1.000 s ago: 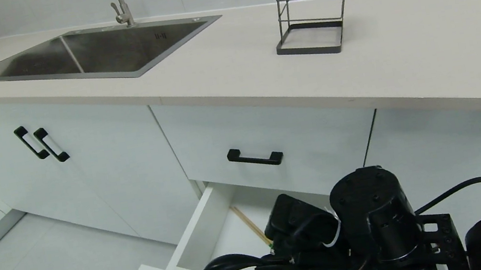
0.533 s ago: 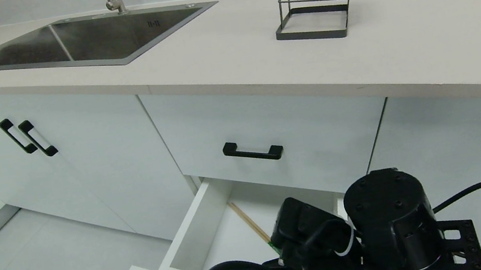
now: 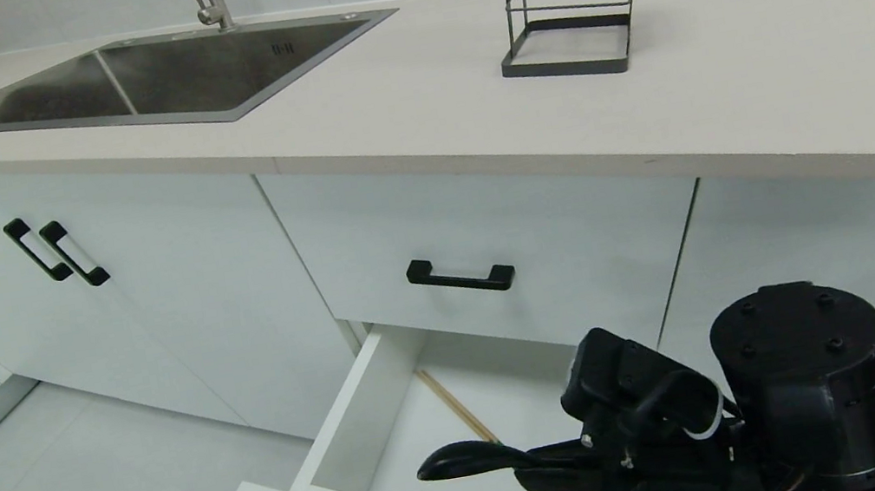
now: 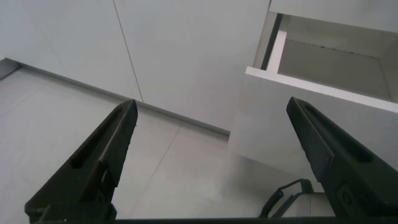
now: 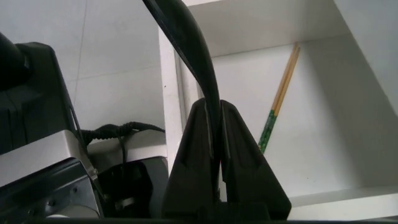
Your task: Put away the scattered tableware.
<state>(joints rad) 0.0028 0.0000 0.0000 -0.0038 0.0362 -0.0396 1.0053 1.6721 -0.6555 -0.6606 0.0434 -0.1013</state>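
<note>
1. One black spoon (image 3: pixel 458 459) (image 5: pixel 183 34) is clamped by its handle between the closed fingers of the right gripper (image 3: pixel 547 467) (image 5: pixel 212 115).
2. In the head view the spoon's long axis lies roughly level. Its bowl end points to the robot's left and its handle end runs back into the gripper.
3. The spoon hangs above the open drawer (image 3: pixel 341 410) (image 5: pixel 261 25), near the drawer's front edge, and is clear of the drawer floor.
4. Two wooden chopsticks (image 3: pixel 454 405) (image 5: pixel 280 93) lie side by side on the drawer floor. Their long axis slants from the drawer's back toward its front, and the right wrist view shows the green-banded ends on the side nearer the gripper.
5. The left gripper (image 4: pixel 211 107) has its fingers spread wide apart with nothing between them. It sits well back from the cabinets, higher than the drawer's white front panel (image 4: pixel 311 118).
6. On the counter (image 3: pixel 728 85) above are a steel sink (image 3: pixel 147 76) and a dark wire rack (image 3: pixel 562 6). The closed drawer above the open one has a black handle (image 3: pixel 460 277).
</note>
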